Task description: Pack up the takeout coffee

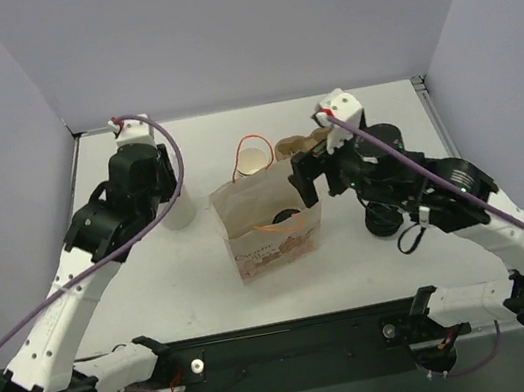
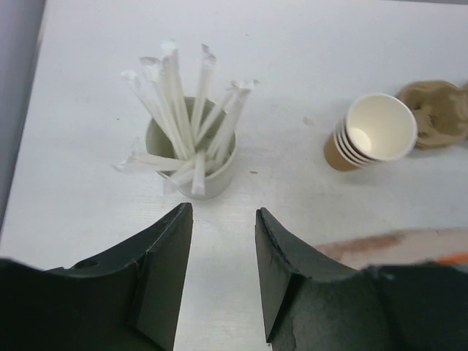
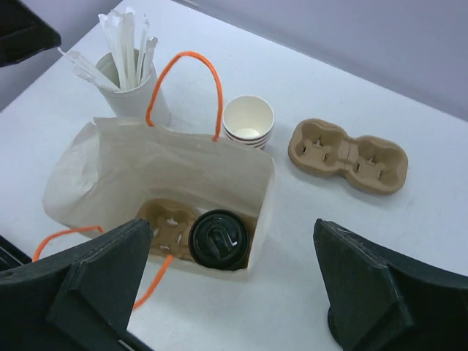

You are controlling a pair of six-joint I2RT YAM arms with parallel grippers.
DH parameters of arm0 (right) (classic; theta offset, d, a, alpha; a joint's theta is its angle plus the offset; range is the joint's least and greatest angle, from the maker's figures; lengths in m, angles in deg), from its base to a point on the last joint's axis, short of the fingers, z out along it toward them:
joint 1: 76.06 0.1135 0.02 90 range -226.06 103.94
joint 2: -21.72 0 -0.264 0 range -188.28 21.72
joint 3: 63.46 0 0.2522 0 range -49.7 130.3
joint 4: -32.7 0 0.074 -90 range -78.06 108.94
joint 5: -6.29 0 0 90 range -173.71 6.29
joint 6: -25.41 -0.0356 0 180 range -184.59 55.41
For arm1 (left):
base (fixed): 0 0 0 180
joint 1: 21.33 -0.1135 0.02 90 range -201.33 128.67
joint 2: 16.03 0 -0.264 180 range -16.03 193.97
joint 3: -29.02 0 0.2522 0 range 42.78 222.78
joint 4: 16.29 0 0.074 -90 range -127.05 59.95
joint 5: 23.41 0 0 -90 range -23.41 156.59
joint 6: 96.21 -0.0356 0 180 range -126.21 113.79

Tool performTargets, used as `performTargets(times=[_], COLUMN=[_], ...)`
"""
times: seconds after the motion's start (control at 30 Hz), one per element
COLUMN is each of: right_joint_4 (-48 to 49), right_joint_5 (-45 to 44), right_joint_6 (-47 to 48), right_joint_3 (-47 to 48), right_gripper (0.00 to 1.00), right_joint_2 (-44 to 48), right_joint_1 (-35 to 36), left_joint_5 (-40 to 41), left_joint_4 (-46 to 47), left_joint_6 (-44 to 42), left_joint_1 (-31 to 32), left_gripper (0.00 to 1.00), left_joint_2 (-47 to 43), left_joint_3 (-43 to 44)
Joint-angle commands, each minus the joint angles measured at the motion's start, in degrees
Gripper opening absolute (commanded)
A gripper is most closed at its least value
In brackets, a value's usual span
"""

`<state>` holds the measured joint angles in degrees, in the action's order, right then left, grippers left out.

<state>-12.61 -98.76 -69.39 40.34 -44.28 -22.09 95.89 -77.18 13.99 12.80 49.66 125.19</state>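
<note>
Right wrist view: the coffee cup (image 3: 218,239), black lid on, sits inside the paper bag (image 3: 146,168), in one pocket of a cardboard carrier (image 3: 164,223) at the bag's bottom. It lies under the gap between the spread fingers of the right claw (image 3: 232,230), which is released, grips nothing and hovers above the bag's mouth. Beyond the bag stand a stack of cups (image 3: 248,121), a second carrier (image 3: 347,155) and a cup of straws (image 3: 131,88). The left claw (image 2: 223,219) hangs near the straws, jaws parted, empty.
</note>
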Motion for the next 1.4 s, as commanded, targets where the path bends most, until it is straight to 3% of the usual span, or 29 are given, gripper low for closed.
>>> performTargets(times=[0.0,0.17,0.27,0.37,0.57,1.07,1.2,1.23,1.37], right_joint_4=[-5.1,-7.4,-8.5,-8.8,-9.1,-9.8,-10.1,-10.1,-10.1], right_joint_5=[-4.6,-6.0,-6.1,-6.8,-7.1,-7.6,-8.2,-8.2,-8.2], right_joint_6=[-11.8,-14.8,-13.6,-10.9,-5.8,-4.1,-4.0,-4.0,-4.1], right_joint_3=[-7.3,-14.1,-15.2,-15.5,-14.5,-13.9,-14.1,-14.1,-14.1], right_gripper=[1.0,1.0,1.0,1.0,1.0,1.0,1.0,1.0,1.0], right_joint_2=[11.1,18.5,20.8,21.5,19.6,18.8,19.0,19.1,19.0], right_joint_1=[-0.1,-0.1,-0.2,-0.2,-0.2,-0.3,-0.3,-0.3,-0.3], left_joint_5=[4.4,4.3,-3.5,-9.8,-17.6,-13.2,-12.3,-12.3,-12.3], left_joint_4=[-0.5,2.2,8.1,13.6,19.8,19.4,19.5,19.4,19.4], left_joint_6=[-1.1,2.6,0.9,-4.9,-7.6,-6.8,-8.2,-8.3,-9.6], left_joint_1=[-6.2,-12.4,-15.6,-15.8,-15.5,-14.4,-14.4,-14.4,-14.4], left_gripper=[0.5,0.51,0.51,0.52,0.51,0.45,0.33,0.22,0.08], left_joint_2=[7.1,14.2,16.2,17.8,20.5,26.9,26.6,26.5,26.1], left_joint_3=[6.1,7.3,6.3,5.8,3.8,3.8,3.6,3.7,3.3])
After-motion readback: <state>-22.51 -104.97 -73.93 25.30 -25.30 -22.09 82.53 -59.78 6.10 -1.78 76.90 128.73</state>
